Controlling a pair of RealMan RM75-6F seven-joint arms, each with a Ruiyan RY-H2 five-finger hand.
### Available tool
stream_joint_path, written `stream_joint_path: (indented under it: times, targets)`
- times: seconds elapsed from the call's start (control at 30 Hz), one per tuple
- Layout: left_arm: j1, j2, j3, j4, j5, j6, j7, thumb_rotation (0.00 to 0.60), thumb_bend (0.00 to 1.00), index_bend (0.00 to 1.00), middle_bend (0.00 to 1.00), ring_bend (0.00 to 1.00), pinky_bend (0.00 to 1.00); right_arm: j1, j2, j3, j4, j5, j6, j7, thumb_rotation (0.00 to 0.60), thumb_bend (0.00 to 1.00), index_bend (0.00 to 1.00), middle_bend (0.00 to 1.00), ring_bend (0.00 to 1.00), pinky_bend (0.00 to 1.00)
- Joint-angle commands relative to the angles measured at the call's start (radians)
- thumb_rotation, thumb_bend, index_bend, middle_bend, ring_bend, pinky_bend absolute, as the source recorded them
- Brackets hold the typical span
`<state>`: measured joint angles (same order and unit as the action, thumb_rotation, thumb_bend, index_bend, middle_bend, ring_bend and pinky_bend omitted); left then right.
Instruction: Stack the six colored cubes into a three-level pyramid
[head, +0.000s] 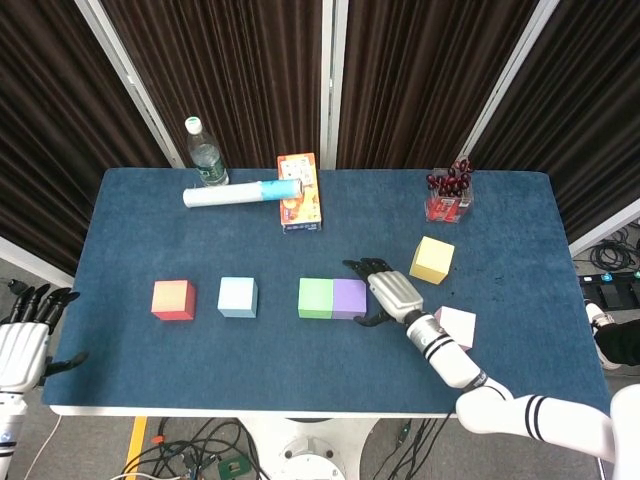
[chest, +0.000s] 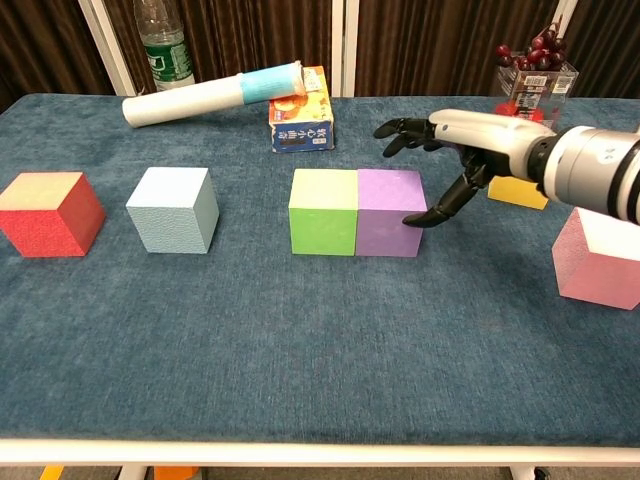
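Chest view: bottle cropped at top edge; yellow cube mostly behind right hand. Pink cube cut by right edge.
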<state>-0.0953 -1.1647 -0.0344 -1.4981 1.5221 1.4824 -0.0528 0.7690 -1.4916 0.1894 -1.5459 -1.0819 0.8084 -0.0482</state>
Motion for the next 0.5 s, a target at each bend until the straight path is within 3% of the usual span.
stream_joint_path:
  times: [0.03, 0.2, 0.5]
  targets:
    - [-0.021, 0.006, -0.005, 0.007, 0.010, -0.021, -0.019, 0.600, 0.00, 0.18, 0.15, 0.05, 0.06, -0.034, 0.084, 0.005, -0.076, -0.033, 0.045, 0.018, 0.600, 0.12, 0.00, 0.08, 0.00, 0.00]
    - [-0.113, 0.030, -0.022, 0.022, 0.053, -0.114, -0.109, 0.600, 0.00, 0.18, 0.15, 0.05, 0.06, -0.130, 0.272, 0.010, -0.202, -0.110, 0.165, 0.068, 0.600, 0.12, 0.00, 0.09, 0.00, 0.00]
    - [-0.328, 0.031, -0.064, -0.012, 0.089, -0.340, -0.240, 0.600, 0.00, 0.18, 0.15, 0.05, 0.06, -0.274, 0.488, 0.009, -0.259, -0.166, 0.324, 0.158, 0.600, 0.12, 0.00, 0.10, 0.00, 0.00]
